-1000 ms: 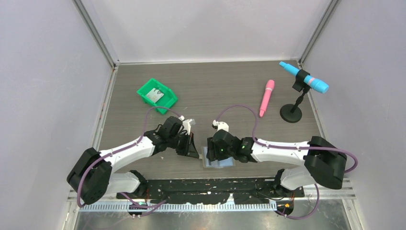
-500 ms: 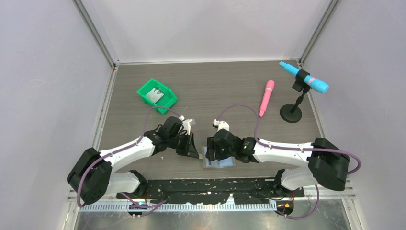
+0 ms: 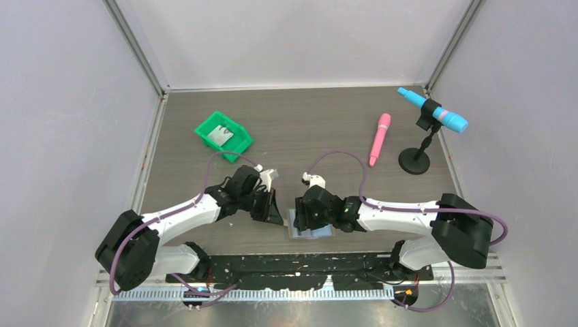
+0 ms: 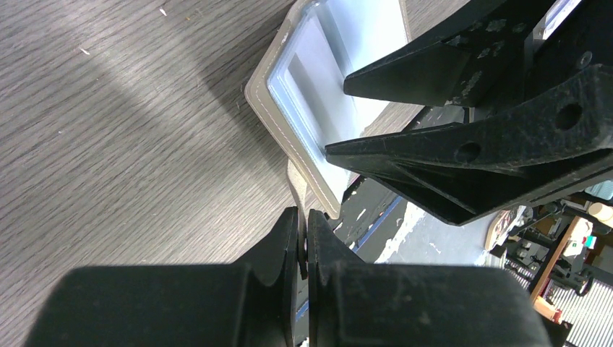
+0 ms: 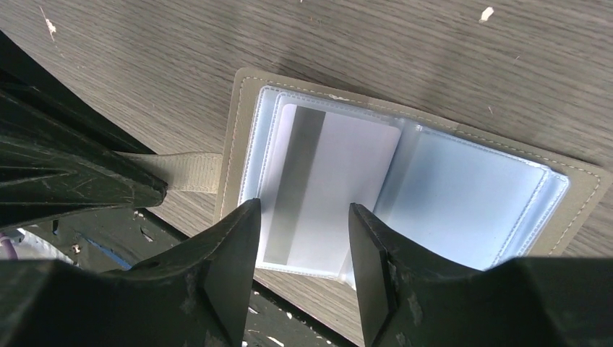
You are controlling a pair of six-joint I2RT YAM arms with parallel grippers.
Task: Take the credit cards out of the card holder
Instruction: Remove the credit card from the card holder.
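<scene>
The light-blue card holder [image 3: 311, 230] lies open and flat near the table's front edge, also seen in the right wrist view [image 5: 463, 188] and the left wrist view [image 4: 311, 87]. A pale card with a grey stripe [image 5: 332, 188] sits in its left pocket. My left gripper [image 4: 304, 231] is shut on the holder's grey tab [image 5: 184, 172], pinning it at the left side. My right gripper [image 5: 303, 238] is open just above the card, one finger at each side of its lower end. Another pale card [image 3: 219, 135] lies in the green bin.
A green plastic bin [image 3: 236, 145] stands at the back left. A pink microphone [image 3: 379, 138] lies at the back right beside a black stand [image 3: 416, 161] holding a blue microphone [image 3: 433, 110]. The table's front edge runs just below the holder.
The right gripper has shifted slightly left over the holder. The left arm has not moved.
</scene>
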